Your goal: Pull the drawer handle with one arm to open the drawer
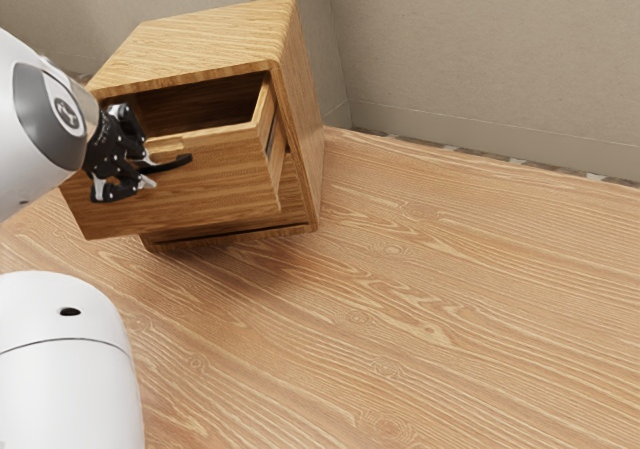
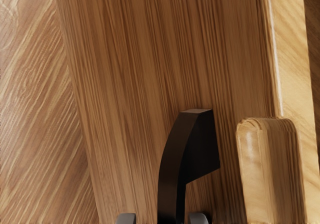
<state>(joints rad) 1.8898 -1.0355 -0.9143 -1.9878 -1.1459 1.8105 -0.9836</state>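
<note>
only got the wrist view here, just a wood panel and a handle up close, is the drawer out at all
Observer: Yes. In the exterior view the drawer stands partway out of the cabinet, and its hollow inside shows from above.
Operator: ok and where on the front am i
Observer: The gripper is at the handle, on the upper half of the drawer front, with the arm coming in from the exterior view's left.
</note>
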